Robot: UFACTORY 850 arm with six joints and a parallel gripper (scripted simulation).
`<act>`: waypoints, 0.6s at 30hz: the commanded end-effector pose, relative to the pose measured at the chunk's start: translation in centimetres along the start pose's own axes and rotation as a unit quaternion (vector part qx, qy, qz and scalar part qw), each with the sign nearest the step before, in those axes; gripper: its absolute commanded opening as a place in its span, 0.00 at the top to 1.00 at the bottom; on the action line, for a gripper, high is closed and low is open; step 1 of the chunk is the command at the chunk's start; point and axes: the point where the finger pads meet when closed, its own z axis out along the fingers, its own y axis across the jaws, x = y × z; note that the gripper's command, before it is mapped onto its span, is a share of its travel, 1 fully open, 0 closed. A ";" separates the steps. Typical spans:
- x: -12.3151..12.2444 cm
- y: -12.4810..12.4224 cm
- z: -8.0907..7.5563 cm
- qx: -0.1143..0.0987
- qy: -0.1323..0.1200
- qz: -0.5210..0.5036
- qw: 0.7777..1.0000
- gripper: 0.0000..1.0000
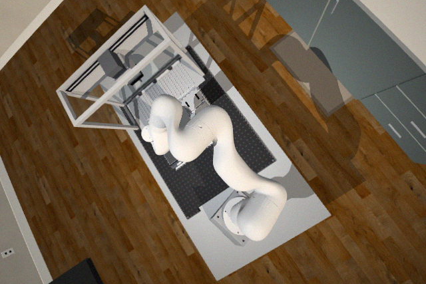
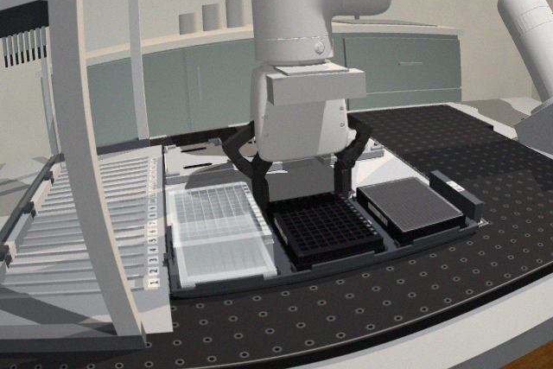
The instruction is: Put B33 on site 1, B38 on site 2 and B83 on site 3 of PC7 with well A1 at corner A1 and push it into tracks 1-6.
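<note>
The dark plate carrier PC7 lies on the apron, its left end at the numbered strip of the rails. It carries three plates. The clear deep-well block B83 is nearest the rails, the black 96-well plate B38 is in the middle, and the dark 384-well plate B33 sits next to the handle. All three look flat. My gripper is open, its fingers straddling the far part of B38 without gripping it. In the overhead view the arm hides the gripper and most of the carrier.
The light grey nests behind the carrier look empty. The instrument's white frame post stands at the front left of the rails, with a pipette head above. The arm's base is on the white bench beside the perforated black board.
</note>
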 end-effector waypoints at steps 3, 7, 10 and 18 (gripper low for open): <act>0.0 0.1 -0.1 -0.001 0.000 0.000 1.000 0.00; -0.3 0.1 -0.1 -0.001 0.000 0.000 1.000 0.00; -0.5 0.1 -0.1 -0.001 0.000 0.000 1.000 0.00; -0.9 0.1 -0.1 -0.001 0.000 0.000 1.000 0.00</act>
